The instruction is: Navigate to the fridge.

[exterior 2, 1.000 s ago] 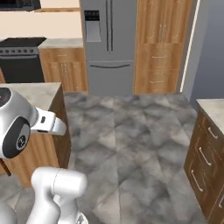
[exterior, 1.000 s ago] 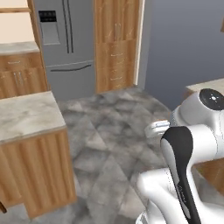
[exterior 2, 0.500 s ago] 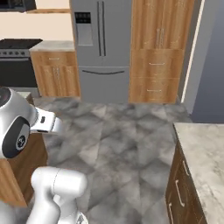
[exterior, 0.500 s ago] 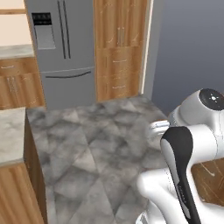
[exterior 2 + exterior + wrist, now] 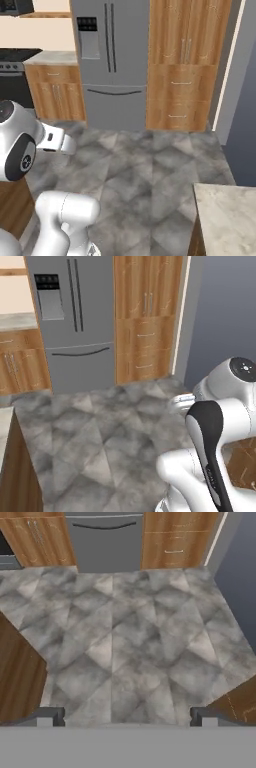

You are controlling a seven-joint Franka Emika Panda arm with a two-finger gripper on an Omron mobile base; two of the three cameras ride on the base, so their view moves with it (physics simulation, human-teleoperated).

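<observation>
The fridge (image 5: 75,321) is a tall grey French-door unit with two long dark vertical handles, a black panel over a dispenser recess, and a bottom drawer with a curved handle. It stands straight ahead across the floor, left of centre in the left base view and near the middle in the right base view, fridge (image 5: 112,60). In the hand view its bottom drawer, fridge (image 5: 105,542), sits at the top edge. My gripper (image 5: 127,719) is open, its fingertips (image 5: 47,717) set wide apart with nothing between them, hanging over the floor.
A tall wooden cabinet with drawers (image 5: 187,65) adjoins the fridge's right side, then a grey wall (image 5: 225,321). Low wooden cabinets (image 5: 55,90) and a black stove (image 5: 12,75) lie to its left. Island counters flank me, one (image 5: 230,220) right, one (image 5: 10,466) left. A grey stone floor (image 5: 100,426) leads ahead.
The whole picture has shifted: the base has driven forward toward the fridge, which now looms larger. The island counters have slid out to the frame edges. The arm's pose is unchanged.
</observation>
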